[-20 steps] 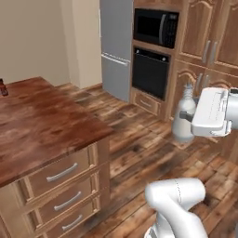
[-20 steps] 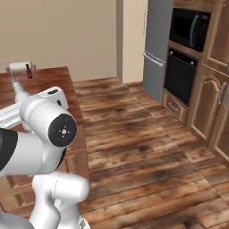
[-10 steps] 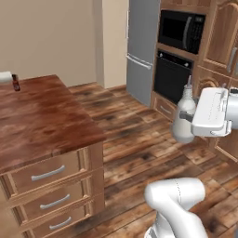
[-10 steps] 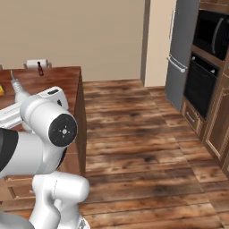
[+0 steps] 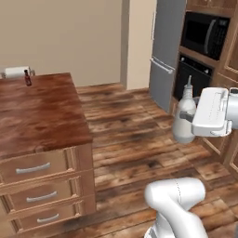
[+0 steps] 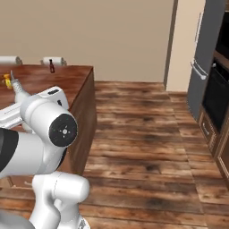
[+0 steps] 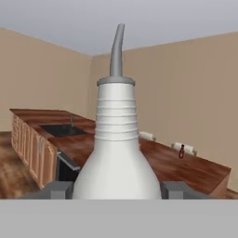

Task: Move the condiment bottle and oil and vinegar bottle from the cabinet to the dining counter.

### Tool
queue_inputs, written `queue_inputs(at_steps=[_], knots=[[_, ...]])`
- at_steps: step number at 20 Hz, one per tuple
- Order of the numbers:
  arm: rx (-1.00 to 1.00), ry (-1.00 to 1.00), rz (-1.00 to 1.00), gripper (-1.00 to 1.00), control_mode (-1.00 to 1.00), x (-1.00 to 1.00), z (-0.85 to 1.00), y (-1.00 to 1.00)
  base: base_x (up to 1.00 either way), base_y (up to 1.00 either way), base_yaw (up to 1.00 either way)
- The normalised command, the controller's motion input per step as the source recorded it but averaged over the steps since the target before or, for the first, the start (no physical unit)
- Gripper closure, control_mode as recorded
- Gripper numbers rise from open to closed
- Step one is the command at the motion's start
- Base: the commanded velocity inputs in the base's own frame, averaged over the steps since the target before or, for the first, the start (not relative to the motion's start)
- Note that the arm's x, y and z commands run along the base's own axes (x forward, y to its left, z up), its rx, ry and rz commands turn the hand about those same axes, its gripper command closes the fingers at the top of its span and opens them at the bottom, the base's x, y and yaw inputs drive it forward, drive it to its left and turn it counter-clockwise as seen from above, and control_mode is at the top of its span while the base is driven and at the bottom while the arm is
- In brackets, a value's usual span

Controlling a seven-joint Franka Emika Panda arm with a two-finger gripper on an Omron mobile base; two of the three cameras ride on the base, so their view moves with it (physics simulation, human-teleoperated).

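Observation:
My gripper (image 5: 188,118) is shut on the oil and vinegar bottle (image 5: 185,116), a pale pear-shaped bottle with a thin spout, held upright in the air over the wooden floor. In the hand view the bottle (image 7: 116,148) stands between the fingertips (image 7: 58,189) of the gripper (image 7: 116,190). Its spout (image 6: 13,80) pokes up behind my arm in the right base view. The condiment bottle (image 5: 28,77), small and dark with a red cap, stands on the far end of the dining counter (image 5: 42,116), also seen from the right (image 6: 52,66) and from the hand (image 7: 181,151). The cabinet is partly in view.
A grey fridge (image 5: 166,51), a black oven (image 5: 197,76) and a microwave (image 5: 204,32) line the right wall. Paper towel rolls (image 6: 9,59) sit behind the counter, which carries a yellow item (image 6: 6,80) and a black sink (image 7: 62,130). Open wood floor (image 5: 130,125) lies between.
The whole picture has shifted as the base moves: the counter's far end and the condiment bottle have moved to the right. The bottle stays in my gripper as before.

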Motion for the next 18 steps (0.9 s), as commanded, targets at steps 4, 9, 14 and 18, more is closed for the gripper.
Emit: queue_inputs(at_steps=[4, 9, 14, 18], knots=[[0.00, 0.00, 0.00, 1.00, 1.00, 0.00, 0.00, 0.00, 0.48, -0.62, 0.36], [0.00, 0.00, 0.00, 1.00, 1.00, 0.00, 0.00, 0.00, 0.51, -0.66, 0.36], [0.00, 0.00, 0.00, 1.00, 1.00, 0.00, 0.00, 0.00, 0.63, -0.57, 0.35], [0.00, 0.00, 0.00, 1.00, 1.00, 0.00, 0.00, 0.00, 0.72, -0.49, 0.35]])
